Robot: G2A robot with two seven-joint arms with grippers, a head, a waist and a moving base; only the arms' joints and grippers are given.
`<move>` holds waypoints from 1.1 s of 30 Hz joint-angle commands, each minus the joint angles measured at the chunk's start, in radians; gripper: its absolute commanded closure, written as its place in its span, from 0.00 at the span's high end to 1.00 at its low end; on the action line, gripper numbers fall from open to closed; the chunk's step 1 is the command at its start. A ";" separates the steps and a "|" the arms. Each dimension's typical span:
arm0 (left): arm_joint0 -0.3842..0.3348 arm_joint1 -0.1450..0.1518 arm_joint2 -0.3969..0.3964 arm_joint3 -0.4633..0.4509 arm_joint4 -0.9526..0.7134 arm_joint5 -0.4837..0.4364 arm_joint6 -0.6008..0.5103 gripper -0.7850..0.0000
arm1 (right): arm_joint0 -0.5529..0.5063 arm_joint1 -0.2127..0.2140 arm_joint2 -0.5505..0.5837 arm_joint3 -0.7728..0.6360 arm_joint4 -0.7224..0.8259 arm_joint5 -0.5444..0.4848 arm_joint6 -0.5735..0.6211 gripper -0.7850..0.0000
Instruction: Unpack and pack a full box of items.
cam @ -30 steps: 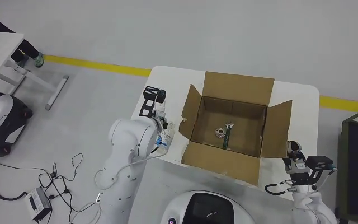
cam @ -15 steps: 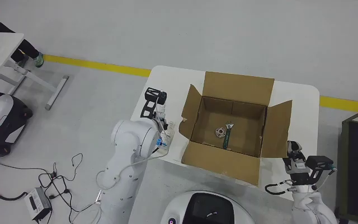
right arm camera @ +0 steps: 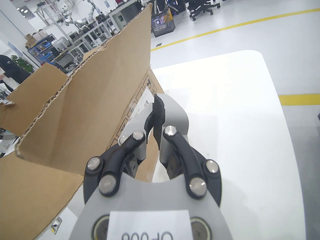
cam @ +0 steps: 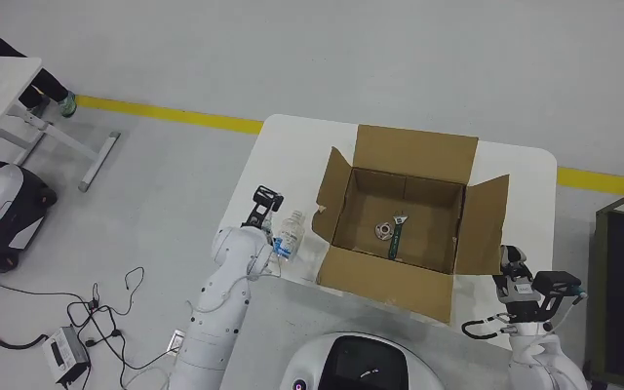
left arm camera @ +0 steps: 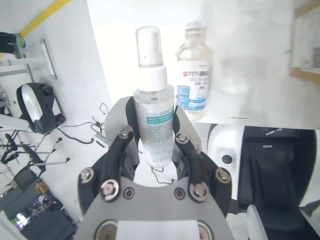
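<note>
My left gripper is shut on a clear spray bottle with a white collar and a teal label. It hangs near the table's near left edge. A second clear bottle with a blue label rests on the table beside it, between the gripper and the open cardboard box. Inside the box lie a wrench and a small round metal part. My right gripper is shut on nothing, close against the box's right side, near the table's front right.
The white table has bare surface left of and behind the box. All four box flaps stand open; one edge shows past the bottles. A yellow floor line runs behind the table.
The left arm has drawn back toward the near edge of the table, gripper still shut on the spray bottle. The right arm and the box have not moved.
</note>
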 commanded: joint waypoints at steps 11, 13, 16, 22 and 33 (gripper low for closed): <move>-0.039 0.003 -0.013 0.113 -0.031 0.007 0.048 0.00 | 0.000 0.000 0.000 0.000 0.000 0.000 0.000 0.00; -0.039 0.003 -0.013 0.113 -0.031 0.007 0.048 0.00 | 0.000 0.000 0.000 0.000 0.000 0.000 0.000 0.00; -0.039 0.003 -0.013 0.113 -0.031 0.007 0.048 0.00 | 0.000 0.000 0.000 0.000 0.000 0.000 0.000 0.00; -0.067 0.008 -0.028 0.208 -0.019 0.038 0.112 0.00 | 0.000 0.000 0.000 0.000 0.000 0.000 0.000 0.00; -0.260 0.022 -0.062 0.646 -0.035 0.051 0.303 0.00 | 0.000 0.000 0.000 0.000 0.000 0.000 0.000 0.00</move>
